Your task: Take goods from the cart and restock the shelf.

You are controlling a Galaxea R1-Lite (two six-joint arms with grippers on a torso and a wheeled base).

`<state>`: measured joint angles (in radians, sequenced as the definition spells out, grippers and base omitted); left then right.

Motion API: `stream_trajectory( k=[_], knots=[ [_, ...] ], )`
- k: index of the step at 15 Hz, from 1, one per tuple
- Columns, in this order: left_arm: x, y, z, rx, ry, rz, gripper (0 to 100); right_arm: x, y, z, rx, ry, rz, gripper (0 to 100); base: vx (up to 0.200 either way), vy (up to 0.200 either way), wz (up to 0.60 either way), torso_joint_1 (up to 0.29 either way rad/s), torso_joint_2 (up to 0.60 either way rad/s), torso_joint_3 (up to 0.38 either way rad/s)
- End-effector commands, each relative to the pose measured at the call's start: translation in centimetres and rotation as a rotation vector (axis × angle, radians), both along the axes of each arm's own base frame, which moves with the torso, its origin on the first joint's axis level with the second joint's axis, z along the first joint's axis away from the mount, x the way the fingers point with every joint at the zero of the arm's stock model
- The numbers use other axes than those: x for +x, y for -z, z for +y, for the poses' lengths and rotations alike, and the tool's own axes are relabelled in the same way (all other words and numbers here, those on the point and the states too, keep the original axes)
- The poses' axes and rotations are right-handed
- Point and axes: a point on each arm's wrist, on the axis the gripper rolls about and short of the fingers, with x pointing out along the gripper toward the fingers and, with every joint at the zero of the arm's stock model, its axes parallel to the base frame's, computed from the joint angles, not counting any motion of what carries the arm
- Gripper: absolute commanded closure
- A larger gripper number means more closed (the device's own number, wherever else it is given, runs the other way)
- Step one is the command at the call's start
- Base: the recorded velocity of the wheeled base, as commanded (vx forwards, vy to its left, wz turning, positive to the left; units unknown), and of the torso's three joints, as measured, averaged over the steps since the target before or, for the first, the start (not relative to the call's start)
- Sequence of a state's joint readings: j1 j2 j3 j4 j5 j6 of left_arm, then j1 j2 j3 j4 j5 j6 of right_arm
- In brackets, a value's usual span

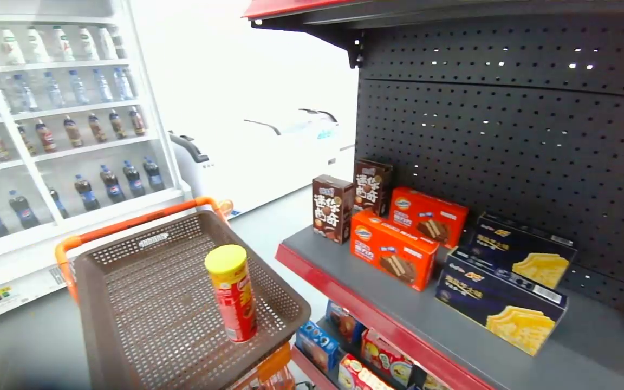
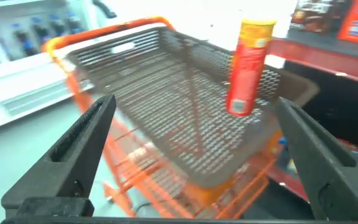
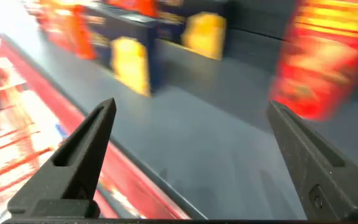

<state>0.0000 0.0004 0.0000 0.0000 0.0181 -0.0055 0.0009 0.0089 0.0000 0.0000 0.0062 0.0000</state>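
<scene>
With my left gripper gaping wide and empty toward the tall can upright in the cart basket, seven o'clock in head view, an off-centre close probably topples it.

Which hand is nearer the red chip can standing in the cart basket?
Left. The open left hand faces the basket, with the can just ahead of it; the right hand is over the shelf, facing the blue boxes.
</scene>
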Motion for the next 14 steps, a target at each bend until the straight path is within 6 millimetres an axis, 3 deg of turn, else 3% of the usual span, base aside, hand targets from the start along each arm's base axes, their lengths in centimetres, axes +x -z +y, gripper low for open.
stream_trajectory(
  k=[1,6,8,10,12,14],
  knots=[
    [0.0,0.0,0.0,0.001,0.000,0.000,0,0.0,0.0,0.0,0.002,-0.001,0.000,0,0.000,0.000,0.00,0.000,0.00,0.000],
    [-0.1,-0.3,0.0,0.002,-0.002,-0.013,0,0.0,0.0,0.0,0.002,0.001,0.000,0,0.000,0.000,0.00,0.000,0.00,0.000],
    [-0.6,-3.3,-0.1,0.009,0.076,-0.021,0,0.0,0.0,0.0,0.002,0.001,0.000,0,0.000,0.000,0.00,0.000,0.00,0.000],
    [-0.2,-4.3,-0.1,0.088,0.100,0.057,0,0.0,0.0,0.0,0.002,-0.001,0.000,0,0.000,0.000,0.00,0.000,0.00,0.000],
    [1.1,-5.0,-0.2,0.174,0.135,0.150,0,0.0,0.0,0.0,0.002,-0.001,0.000,0,0.000,0.000,0.00,0.000,0.00,0.000],
    [2.9,-7.6,-0.3,0.174,0.158,0.217,0,0.0,0.0,0.0,0.002,0.001,0.000,0,0.000,0.000,0.00,0.000,0.00,0.000]
  ],
)
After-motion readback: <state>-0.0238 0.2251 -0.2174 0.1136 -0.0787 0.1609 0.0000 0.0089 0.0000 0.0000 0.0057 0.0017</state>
